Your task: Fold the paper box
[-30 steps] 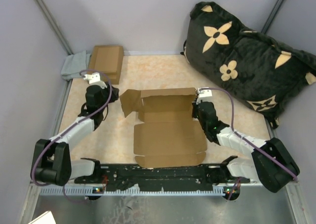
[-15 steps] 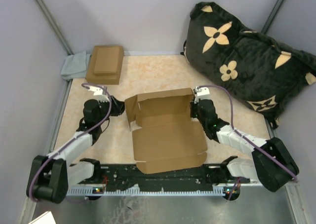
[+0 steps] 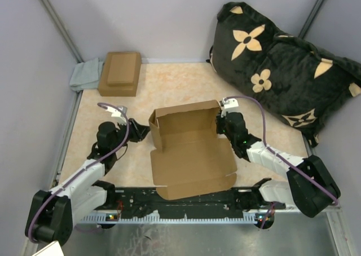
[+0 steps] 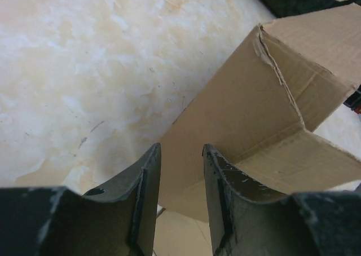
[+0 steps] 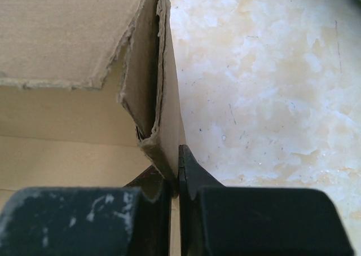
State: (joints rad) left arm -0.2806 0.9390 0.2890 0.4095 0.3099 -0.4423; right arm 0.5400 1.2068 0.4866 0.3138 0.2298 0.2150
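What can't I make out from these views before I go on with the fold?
1. Left gripper: open beside the paper box's left wall. Contact is unclear, because its tips and the wall nearly meet in the top view.
2. Right gripper: shut on the box's right wall. The right wrist view's edges cut off the rest of the box.
3. Gray cloth: top view, partly hidden by the stacked small boxes.

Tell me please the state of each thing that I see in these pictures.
paper box: half folded, walls raised, lid flap lying flat.
left gripper: open, holding nothing, at the box's left wall.
right gripper: shut on the box's right wall.
stacked cardboard boxes: closed, small one on top.
pillow: leaning in the corner.
grey cloth: folded.
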